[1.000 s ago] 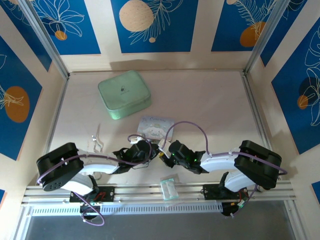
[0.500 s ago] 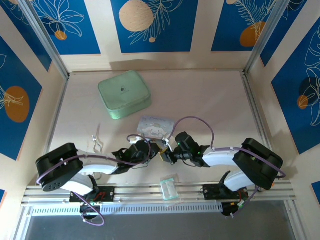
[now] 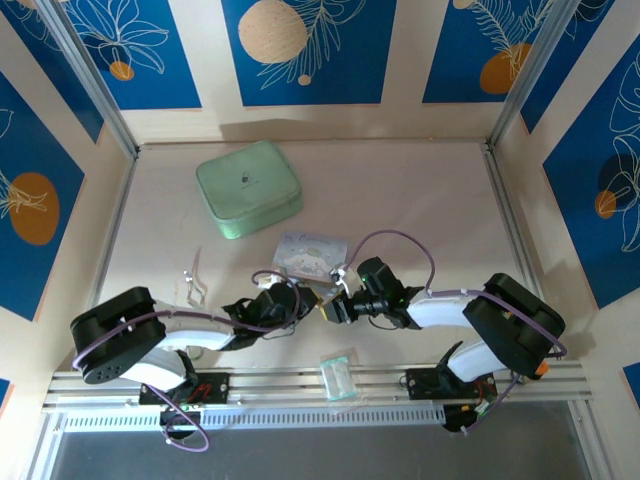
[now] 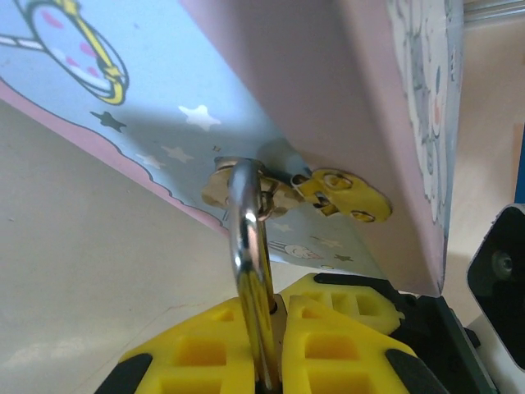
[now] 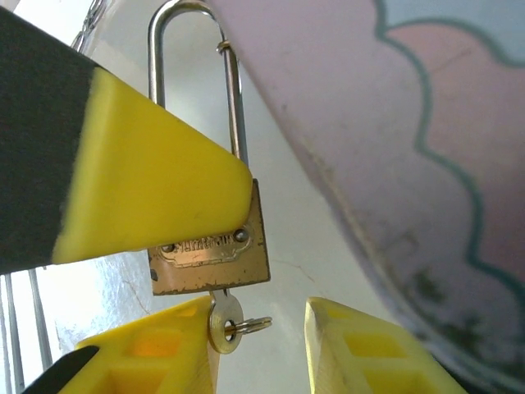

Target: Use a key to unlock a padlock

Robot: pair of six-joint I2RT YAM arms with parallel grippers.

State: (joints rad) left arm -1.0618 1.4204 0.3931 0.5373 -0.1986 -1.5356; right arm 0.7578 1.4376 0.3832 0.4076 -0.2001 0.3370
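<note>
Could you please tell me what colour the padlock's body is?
The padlock body is brass-gold, best seen in the right wrist view.

Location type: a laboratory robot cell, purpose-built for recording manipulation work.

Identifying features:
- The table [image 3: 420,200] is enclosed on its left, far and right edges by upright walls, forming a booth.
- The wall panels [image 3: 305,50] carry blue printed backdrops with white leaf outlines and orange discs, a staged background and not room decor.
- Bare aluminium posts [image 3: 525,75] rise at the far corners of the table.
- A slotted aluminium rail [image 3: 300,385] runs along the near edge.
- The left arm [image 3: 150,335] and right arm [image 3: 480,315] are bolted to that rail.
- Purple cables [image 3: 400,245] run exposed along both arms.
</note>
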